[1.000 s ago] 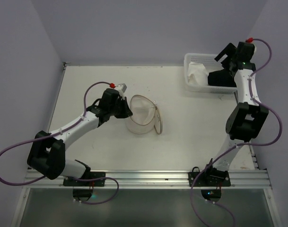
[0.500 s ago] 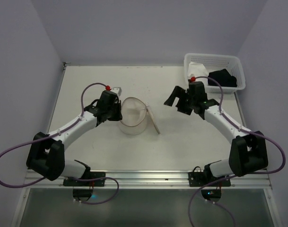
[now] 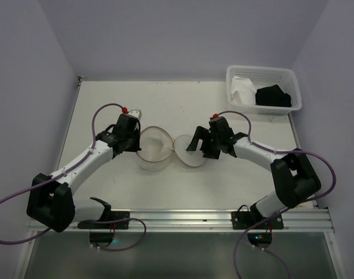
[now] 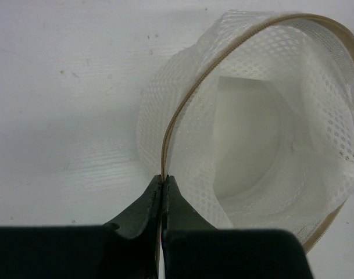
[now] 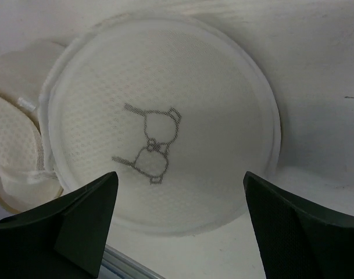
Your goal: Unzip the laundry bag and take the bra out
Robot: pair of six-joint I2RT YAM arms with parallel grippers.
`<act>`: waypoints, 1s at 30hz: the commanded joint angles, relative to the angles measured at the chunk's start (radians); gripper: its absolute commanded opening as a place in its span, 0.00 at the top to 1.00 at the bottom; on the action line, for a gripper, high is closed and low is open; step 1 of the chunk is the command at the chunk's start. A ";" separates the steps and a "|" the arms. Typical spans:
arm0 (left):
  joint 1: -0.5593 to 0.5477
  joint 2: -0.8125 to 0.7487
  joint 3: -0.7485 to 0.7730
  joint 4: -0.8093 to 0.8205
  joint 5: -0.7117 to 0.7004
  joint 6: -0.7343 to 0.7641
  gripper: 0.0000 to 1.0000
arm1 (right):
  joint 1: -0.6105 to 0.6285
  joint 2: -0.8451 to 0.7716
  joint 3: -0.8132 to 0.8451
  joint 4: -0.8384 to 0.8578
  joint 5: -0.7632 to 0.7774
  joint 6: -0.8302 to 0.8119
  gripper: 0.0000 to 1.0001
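- The left claw [image 3: 136, 141] is clamped shut on the tan zip rim [image 4: 163, 154] of the small round laundry bag of white see-through mesh [image 3: 155, 150]. The wrist view shows both tips pressed together on that hoop.
- The bag's body stands on the pale counter [image 3: 107, 104] directly ahead of the left claw. Its mouth gapes open and the mesh wall curves away to the claw's right.
- The bag's round mesh lid flap [image 3: 188, 154] lies flat on the counter beside the body, on the side away from the left claw.
- The right claw [image 3: 201, 148] hangs over that flap with its jaws spread wide and nothing between them.
- In the right wrist view the two dark fingers [image 5: 78, 221] frame the flap, and the flap's small dark line-drawn mark [image 5: 150, 145] sits between and just beyond them. Whether the tips touch the mesh cannot be told.
- The edge of the bag's body shows off the right claw's left side.
- A white slotted plastic basket [image 3: 293, 81] sits well behind the right claw at the counter's far corner. It holds a crumpled white cloth [image 3: 242, 92] and a black garment [image 3: 272, 96].
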 commanded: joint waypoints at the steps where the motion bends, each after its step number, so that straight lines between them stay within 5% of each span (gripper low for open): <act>1: 0.016 -0.028 -0.007 -0.037 -0.045 0.031 1.00 | 0.006 0.032 -0.017 0.013 0.060 0.040 0.10; 11: 0.021 -0.020 -0.013 0.018 0.052 -0.006 1.00 | 0.015 0.009 -0.001 -0.076 0.200 -0.022 0.11; 18: 0.021 0.001 -0.031 0.064 0.117 -0.030 1.00 | 0.014 0.072 0.034 -0.064 0.218 -0.031 0.20; 22: 0.021 0.001 -0.042 0.072 0.117 -0.033 1.00 | 0.015 0.130 0.051 -0.049 0.206 -0.035 0.33; 29: 0.021 0.018 -0.088 0.095 0.117 -0.030 1.00 | 0.014 0.206 0.055 -0.038 0.206 -0.020 0.70; 30: 0.021 0.023 -0.093 0.099 0.117 -0.029 1.00 | 0.014 0.209 0.054 -0.044 0.206 -0.020 0.83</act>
